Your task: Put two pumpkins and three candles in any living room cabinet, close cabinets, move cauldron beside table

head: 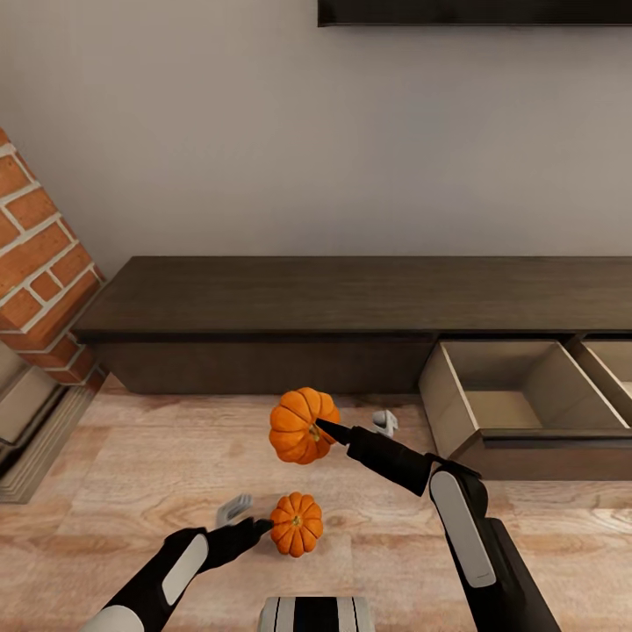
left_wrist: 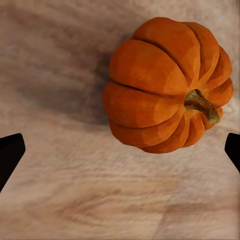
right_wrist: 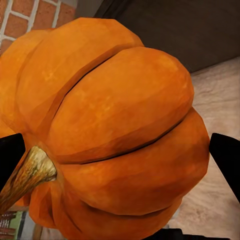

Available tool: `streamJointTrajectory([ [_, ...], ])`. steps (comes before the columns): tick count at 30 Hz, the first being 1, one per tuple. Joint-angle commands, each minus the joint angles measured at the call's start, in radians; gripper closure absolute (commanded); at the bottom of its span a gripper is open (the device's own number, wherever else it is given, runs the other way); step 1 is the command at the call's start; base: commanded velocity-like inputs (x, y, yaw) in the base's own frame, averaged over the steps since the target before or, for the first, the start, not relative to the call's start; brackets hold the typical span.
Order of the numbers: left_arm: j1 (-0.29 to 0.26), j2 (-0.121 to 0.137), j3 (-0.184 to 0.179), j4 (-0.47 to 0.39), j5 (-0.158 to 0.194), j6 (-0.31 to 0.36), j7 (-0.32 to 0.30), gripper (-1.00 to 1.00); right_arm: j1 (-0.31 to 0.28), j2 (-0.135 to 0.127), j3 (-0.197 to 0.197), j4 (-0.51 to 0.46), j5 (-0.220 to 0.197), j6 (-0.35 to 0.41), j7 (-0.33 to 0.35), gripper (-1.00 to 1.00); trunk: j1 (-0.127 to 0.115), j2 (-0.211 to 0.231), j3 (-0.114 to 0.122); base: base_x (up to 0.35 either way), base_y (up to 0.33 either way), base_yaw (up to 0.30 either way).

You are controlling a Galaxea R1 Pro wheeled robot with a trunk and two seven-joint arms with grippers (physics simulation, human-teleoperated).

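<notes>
My right gripper is shut on one orange pumpkin, holding it above the wood floor in front of the cabinet. Up close, this pumpkin sits between both fingertips. A second pumpkin rests on the floor nearer to me. My left gripper is open just left of it, its dark fingertips wide apart with this pumpkin lying a little beyond them. Two small candles lie on the floor; the cauldron and the table are out of view.
Two cabinet drawers stand pulled open at the right, the nearer one with a pale, bare inside. A brick fireplace side and its stepped base occupy the left. A dark screen edge hangs on the wall above.
</notes>
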Motion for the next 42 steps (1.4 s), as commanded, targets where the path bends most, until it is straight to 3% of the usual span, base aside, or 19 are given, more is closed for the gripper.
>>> streamJointTrajectory([
  [1,0.000,-0.001,0.000,-0.002,0.000,0.000,0.000,-1.00,0.000,0.000,0.000,0.000,-0.002,0.000,0.000,1.00,0.000,0.000,0.000,0.000,0.000,0.000],
  [19,-0.002,0.000,0.001,-0.005,0.000,0.002,0.002,-1.00,0.000,0.000,0.003,0.002,-0.002,0.000,-0.002,1.00,0.000,0.000,0.000,0.036,-0.058,0.000],
  [31,-0.002,0.000,0.002,-0.005,0.000,0.001,0.002,-1.00,0.000,0.001,0.004,0.003,-0.002,0.000,-0.003,1.00,0.005,-0.003,-0.046,0.000,0.000,0.000],
  [42,-0.002,-0.001,0.002,-0.005,-0.001,0.003,0.003,-1.00,0.000,0.007,0.004,0.007,0.004,0.000,-0.006,1.00,0.005,-0.003,-0.046,0.046,-0.044,0.000],
])
